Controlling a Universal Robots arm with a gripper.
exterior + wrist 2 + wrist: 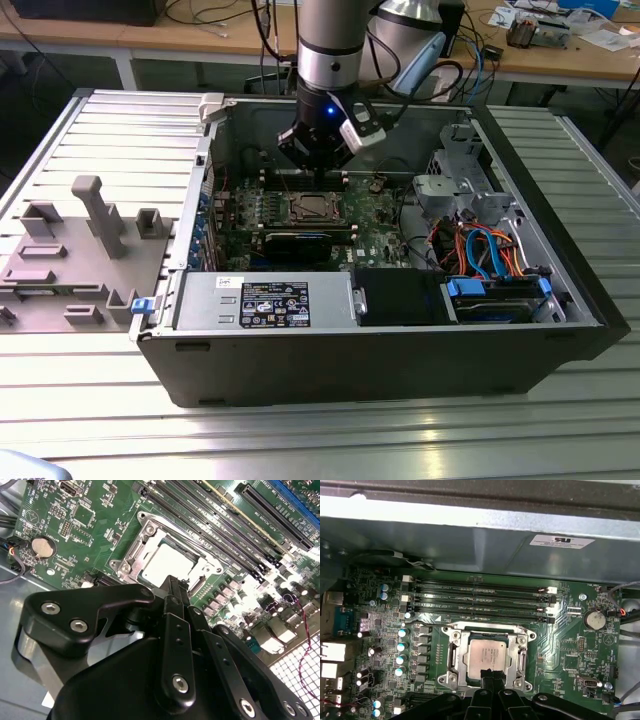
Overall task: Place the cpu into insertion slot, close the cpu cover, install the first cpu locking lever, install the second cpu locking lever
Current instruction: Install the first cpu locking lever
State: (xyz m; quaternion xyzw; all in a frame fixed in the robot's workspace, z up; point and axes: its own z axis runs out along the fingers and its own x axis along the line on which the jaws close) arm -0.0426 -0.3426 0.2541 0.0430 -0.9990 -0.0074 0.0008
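Note:
The cpu (487, 654) lies flat in the insertion slot (451, 678) of the green motherboard (570, 650), its silver-grey top facing up. The cpu cover (521, 656) lies down around it as a silver frame. In both wrist views my gripper (490, 674) is shut, its black tip at the edge of the socket frame with nothing visible between the fingers. The second wrist view shows the gripper (176, 584) just over the cover (131, 555) beside the cpu (167, 562). In the exterior view the gripper (318, 176) hangs low over the socket (314, 208) inside the open computer case.
Black memory slots (480, 599) run beside the socket and a coin battery (594, 620) sits near the board's edge. The case (330, 370) also holds a power supply (265, 300) and a drive bay with coloured cables (490, 262). A grey fixture (80, 250) stands at the exterior view's left.

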